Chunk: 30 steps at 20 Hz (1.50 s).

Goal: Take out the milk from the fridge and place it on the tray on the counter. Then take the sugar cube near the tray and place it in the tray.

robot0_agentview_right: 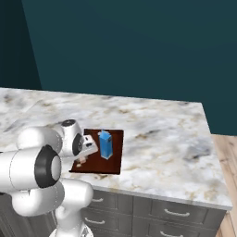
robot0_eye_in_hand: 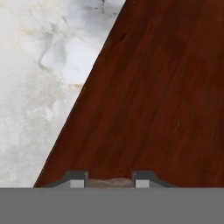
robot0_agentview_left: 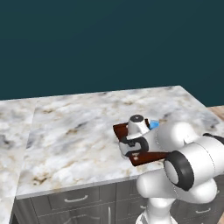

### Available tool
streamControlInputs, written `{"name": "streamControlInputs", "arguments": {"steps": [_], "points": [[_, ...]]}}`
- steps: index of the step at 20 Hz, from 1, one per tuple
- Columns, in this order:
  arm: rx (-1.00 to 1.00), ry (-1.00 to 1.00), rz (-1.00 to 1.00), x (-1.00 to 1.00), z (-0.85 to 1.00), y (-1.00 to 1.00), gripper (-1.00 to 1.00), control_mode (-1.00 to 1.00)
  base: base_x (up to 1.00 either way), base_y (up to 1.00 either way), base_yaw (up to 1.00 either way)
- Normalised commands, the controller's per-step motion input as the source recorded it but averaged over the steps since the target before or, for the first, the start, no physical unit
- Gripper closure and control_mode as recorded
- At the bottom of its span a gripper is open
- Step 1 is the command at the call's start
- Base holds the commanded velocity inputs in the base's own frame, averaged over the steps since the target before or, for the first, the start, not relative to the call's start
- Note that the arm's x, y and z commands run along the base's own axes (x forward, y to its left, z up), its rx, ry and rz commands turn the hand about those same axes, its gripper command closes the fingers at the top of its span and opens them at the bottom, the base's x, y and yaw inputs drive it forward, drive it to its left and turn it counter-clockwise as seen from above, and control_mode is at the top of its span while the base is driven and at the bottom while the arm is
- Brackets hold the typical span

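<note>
- While the gripper (robot0_eye_in_hand: 106,180) hangs low over the tray (robot0_eye_in_hand: 148,100), a small pale beige sugar cube (robot0_eye_in_hand: 109,182) sits between its two dark fingertips (robot0_eye_in_hand: 78,179), seen from the hand view.
- Its jaws stand only a little apart, about the width of the cube; whether they press on the cube or have just let go cannot be told.
- From the right base view, the sugar cube (robot0_agentview_right: 82,159) shows as a tiny pale block under the hand, at the near left part of the tray (robot0_agentview_right: 115,162).
- On the same tray stands the milk (robot0_agentview_right: 106,144), a small blue carton with a gabled top and lighter markings.
- Its long axis is upright, with the gable pointing straight up, and it stands near the middle of the tray, beside the hand but apart from it.
- From the left base view, only a blue corner of the milk (robot0_agentview_left: 154,125) peeks out behind the white wrist.
- That tray is flat, rectangular and dark reddish-brown, with a wood-like grain and no rim.
- It lies on the counter (robot0_agentview_right: 162,139) close to the front edge, with its sides slightly skewed to that edge.
- Smooth stone makes up the counter, white-grey marble with brownish veins, over grey drawer fronts (robot0_agentview_right: 176,214) with pale bar handles.
- Behind the counter rises a plain dark teal wall (robot0_agentview_right: 139,46).
</note>
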Motion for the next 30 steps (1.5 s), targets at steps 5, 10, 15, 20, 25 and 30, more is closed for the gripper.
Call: {"name": "streamControlInputs", "arguments": {"steps": [5,10,15,20,25,30], "points": [[0.0,-0.06,0.0,-0.04,0.0,-0.07,-1.0,-1.0,0.0,0.0,0.0],[0.0,-0.08,0.0,-0.13,0.15,0.0,-1.0,-1.0,0.0,0.0,0.0],[0.0,-0.1,-0.01,-0.3,0.51,0.0,-1.0,-1.0,0.0,0.0,0.0],[0.0,-0.15,-0.07,-0.56,0.88,0.0,-1.0,-1.0,0.0,0.0,0.0],[0.0,-0.13,-0.11,-0.57,0.87,-0.08,-1.0,-1.0,0.0,0.0,0.0],[0.04,-0.13,-0.15,-0.48,0.97,-0.34,-1.0,-1.0,0.0,0.0,0.0]]}}
